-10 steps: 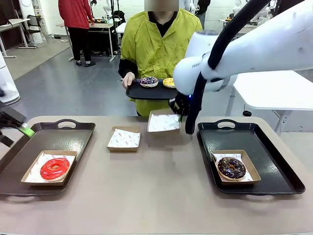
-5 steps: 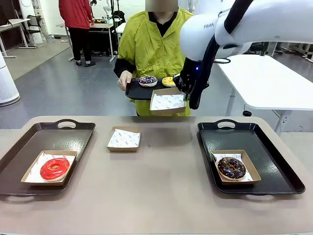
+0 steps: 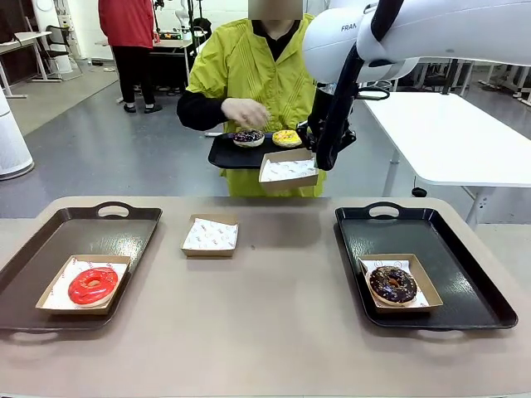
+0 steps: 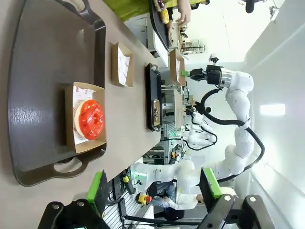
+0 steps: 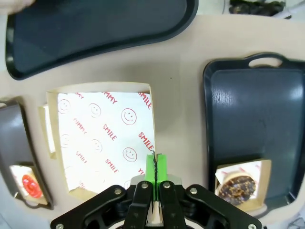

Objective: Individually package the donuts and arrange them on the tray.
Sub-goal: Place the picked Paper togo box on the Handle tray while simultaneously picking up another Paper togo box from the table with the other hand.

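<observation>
My right gripper (image 3: 315, 159) is shut on the rim of an empty brown box (image 3: 288, 170) with a printed liner. It holds the box in the air beside the black tray (image 3: 228, 157) that the person carries. On that tray lie a purple donut (image 3: 248, 138) and a yellow donut (image 3: 286, 138), with the person's hand (image 3: 245, 112) just above the purple one. In the right wrist view the green pads (image 5: 150, 167) pinch the box (image 5: 102, 143) at its edge. A red donut (image 3: 93, 284) and a chocolate donut (image 3: 392, 283) sit in boxes. My left gripper (image 4: 153, 188) is open and holds nothing.
The left tray (image 3: 50, 249) carries the boxed red donut, and the right tray (image 3: 465, 257) carries the boxed chocolate one. Another empty lined box (image 3: 210, 235) lies on the table between them. A white table (image 3: 465, 141) stands at the back right.
My right gripper has lifted the box off the table up to the person's tray. The person's hand rose over the purple donut. My left gripper left the front view.
</observation>
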Motion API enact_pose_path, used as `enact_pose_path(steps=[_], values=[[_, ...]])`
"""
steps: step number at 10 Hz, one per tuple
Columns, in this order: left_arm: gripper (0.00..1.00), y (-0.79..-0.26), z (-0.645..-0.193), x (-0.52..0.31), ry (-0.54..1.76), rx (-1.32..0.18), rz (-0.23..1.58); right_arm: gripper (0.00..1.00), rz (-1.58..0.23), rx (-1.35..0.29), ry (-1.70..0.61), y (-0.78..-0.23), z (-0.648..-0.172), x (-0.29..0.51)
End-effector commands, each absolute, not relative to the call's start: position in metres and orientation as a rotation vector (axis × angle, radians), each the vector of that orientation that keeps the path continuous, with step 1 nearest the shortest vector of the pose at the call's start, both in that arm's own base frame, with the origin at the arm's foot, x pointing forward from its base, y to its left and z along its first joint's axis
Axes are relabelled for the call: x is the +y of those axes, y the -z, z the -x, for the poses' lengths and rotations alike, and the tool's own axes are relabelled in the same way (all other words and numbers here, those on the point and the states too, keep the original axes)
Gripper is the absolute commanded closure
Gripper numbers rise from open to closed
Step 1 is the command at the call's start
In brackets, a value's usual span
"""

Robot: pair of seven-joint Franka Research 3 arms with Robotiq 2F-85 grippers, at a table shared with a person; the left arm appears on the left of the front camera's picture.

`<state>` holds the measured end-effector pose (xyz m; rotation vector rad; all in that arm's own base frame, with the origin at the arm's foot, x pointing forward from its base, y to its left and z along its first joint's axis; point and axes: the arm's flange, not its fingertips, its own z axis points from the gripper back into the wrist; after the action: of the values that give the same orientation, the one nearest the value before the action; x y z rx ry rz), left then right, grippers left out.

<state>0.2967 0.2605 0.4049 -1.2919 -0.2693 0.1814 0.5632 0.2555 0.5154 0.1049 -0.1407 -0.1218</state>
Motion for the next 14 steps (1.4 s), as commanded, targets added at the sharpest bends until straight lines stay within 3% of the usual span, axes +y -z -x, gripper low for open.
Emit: enact_pose_path(steps=[1,14], values=[[0.00,-0.4085,-0.2936,0.2572,-0.172,-0.282,1.300,1.00,-0.077,-0.129,0.106,-0.5173,-0.5725,0.2541],[0.00,-0.4085,-0.2936,0.2572,-0.172,-0.282,1.300,1.00,-0.105,-0.141,0.122,-0.5154,-0.5632,0.2555]])
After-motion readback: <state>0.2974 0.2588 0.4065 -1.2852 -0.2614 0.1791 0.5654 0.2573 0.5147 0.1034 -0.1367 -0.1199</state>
